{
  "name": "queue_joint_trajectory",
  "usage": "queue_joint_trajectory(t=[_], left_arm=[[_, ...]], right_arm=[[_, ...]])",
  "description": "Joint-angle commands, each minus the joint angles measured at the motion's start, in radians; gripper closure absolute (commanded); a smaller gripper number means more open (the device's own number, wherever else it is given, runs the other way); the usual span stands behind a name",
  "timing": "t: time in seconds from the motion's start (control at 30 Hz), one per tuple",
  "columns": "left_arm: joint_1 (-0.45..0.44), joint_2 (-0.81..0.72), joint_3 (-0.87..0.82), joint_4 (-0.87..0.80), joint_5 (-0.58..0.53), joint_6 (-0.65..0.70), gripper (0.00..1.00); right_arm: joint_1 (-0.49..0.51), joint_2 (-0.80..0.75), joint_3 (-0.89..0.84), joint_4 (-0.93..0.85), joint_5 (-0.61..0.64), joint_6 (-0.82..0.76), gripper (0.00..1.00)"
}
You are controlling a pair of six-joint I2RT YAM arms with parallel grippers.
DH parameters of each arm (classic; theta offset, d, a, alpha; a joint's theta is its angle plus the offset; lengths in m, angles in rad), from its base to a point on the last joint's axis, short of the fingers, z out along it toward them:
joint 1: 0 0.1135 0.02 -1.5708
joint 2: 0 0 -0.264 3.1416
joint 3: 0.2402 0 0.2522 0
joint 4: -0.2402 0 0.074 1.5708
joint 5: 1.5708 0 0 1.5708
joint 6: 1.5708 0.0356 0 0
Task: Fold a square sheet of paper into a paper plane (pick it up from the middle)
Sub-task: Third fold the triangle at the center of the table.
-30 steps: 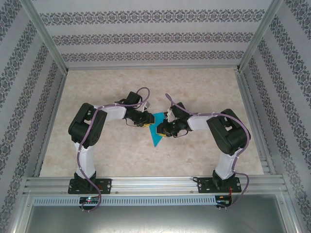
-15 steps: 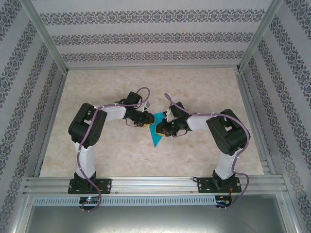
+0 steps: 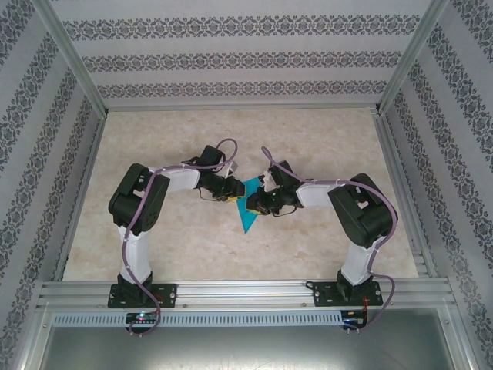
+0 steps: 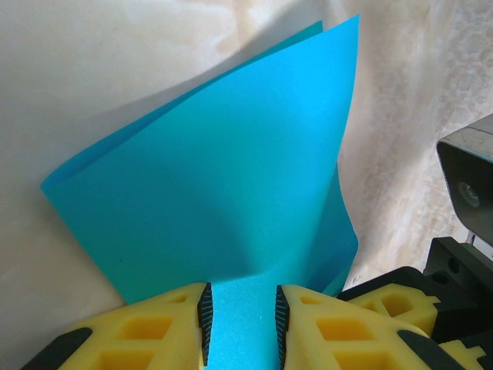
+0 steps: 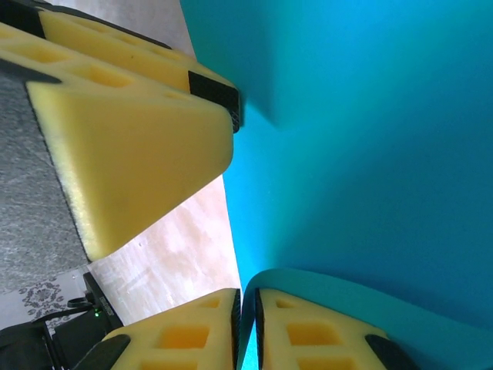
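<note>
The square sheet of paper (image 3: 247,212) is teal-blue. It is folded over into two loose layers and lies on the table between both arms, with one corner pointing toward the near edge. In the left wrist view the sheet (image 4: 231,169) fans out from my left gripper (image 4: 241,297), whose yellow fingers stand apart over it. My right gripper (image 5: 247,297) is shut on the curled edge of the paper (image 5: 362,154), its pads almost together. Both grippers (image 3: 237,190) (image 3: 256,202) meet mid-table. A paper plane is out of view.
The left gripper's finger (image 5: 139,146) stands close above the right one's jaws. The right gripper's body (image 4: 385,304) sits just right of the left fingers. The marbled tabletop (image 3: 169,146) is ringed by an aluminium frame (image 3: 231,289) and patterned walls.
My right gripper's jaws have closed a little on the paper's edge, and its wrist has shifted slightly toward the left arm. The left gripper stays as before.
</note>
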Motion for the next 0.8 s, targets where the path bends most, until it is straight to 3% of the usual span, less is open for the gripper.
queue_joint_trajectory(t=[0.0,0.77], left_arm=[[0.008,0.055,-0.012,-0.037,-0.018,0.032,0.68],[0.008,0.068,-0.013,-0.018,-0.001,0.015,0.68]], right_arm=[[0.015,-0.021,0.007,0.017,0.001,0.002,0.84],[0.015,0.060,0.016,0.046,0.009,-0.003,0.84]])
